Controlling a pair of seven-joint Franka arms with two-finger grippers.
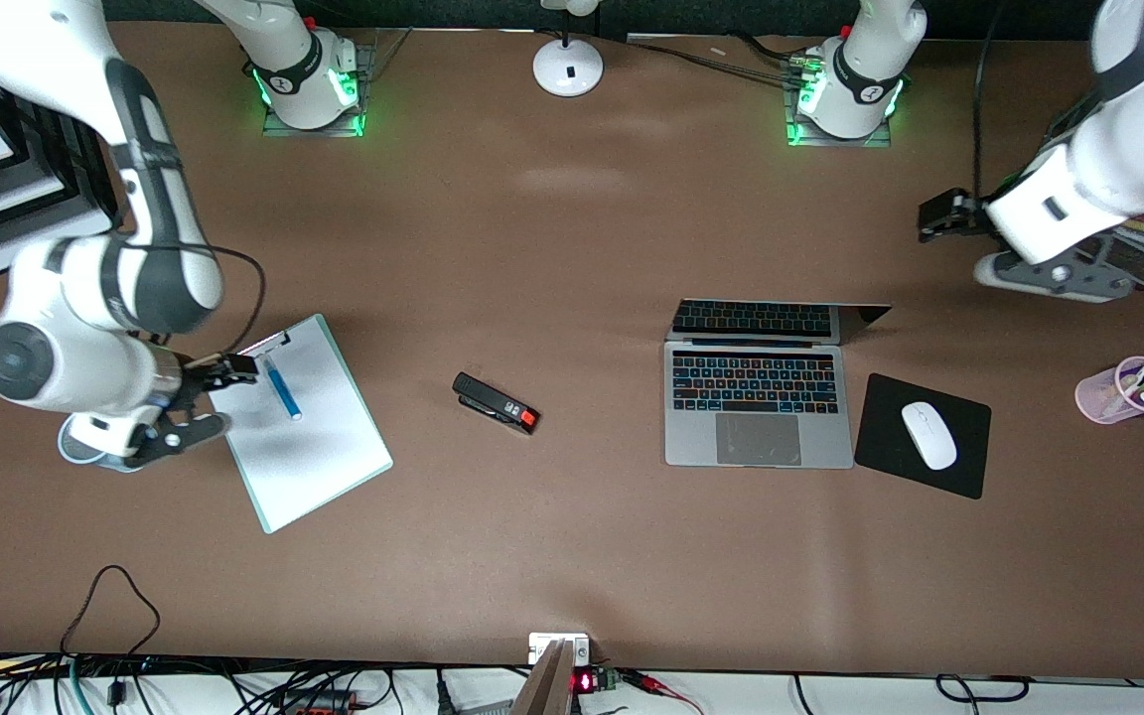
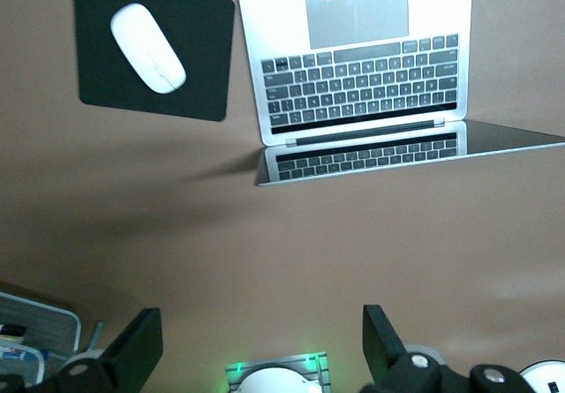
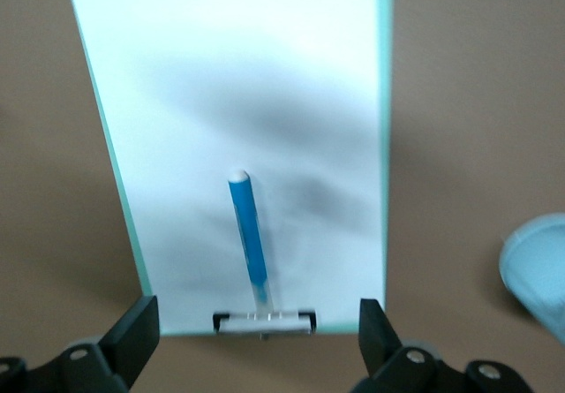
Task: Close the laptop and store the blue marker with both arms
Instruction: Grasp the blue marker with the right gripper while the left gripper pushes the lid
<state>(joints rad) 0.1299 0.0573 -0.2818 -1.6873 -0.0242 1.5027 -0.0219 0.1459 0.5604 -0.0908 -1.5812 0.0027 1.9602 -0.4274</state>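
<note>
The silver-grey laptop (image 1: pixel 759 397) stands open on the table, its lid (image 1: pixel 771 320) leaning low and mirroring the keyboard. It also shows in the left wrist view (image 2: pixel 362 75). My left gripper (image 1: pixel 934 216) hangs open and empty (image 2: pixel 262 349) over bare table, toward the left arm's end of the table from the lid. The sky-blue marker (image 1: pixel 282 387) lies on the white clipboard (image 1: pixel 314 437), its end by the clip. My right gripper (image 1: pixel 239 365) is open and empty (image 3: pixel 259 340), well above the clip, in line with the marker (image 3: pixel 249 234) on the clipboard (image 3: pixel 265 102).
A black stapler (image 1: pixel 496 402) lies between clipboard and laptop. A white mouse (image 1: pixel 929 434) sits on a black pad (image 1: pixel 880 452) beside the laptop. A pink cup (image 1: pixel 1098 397) with pens stands toward the left arm's end. A pale blue round object (image 3: pixel 538 265) lies beside the clipboard.
</note>
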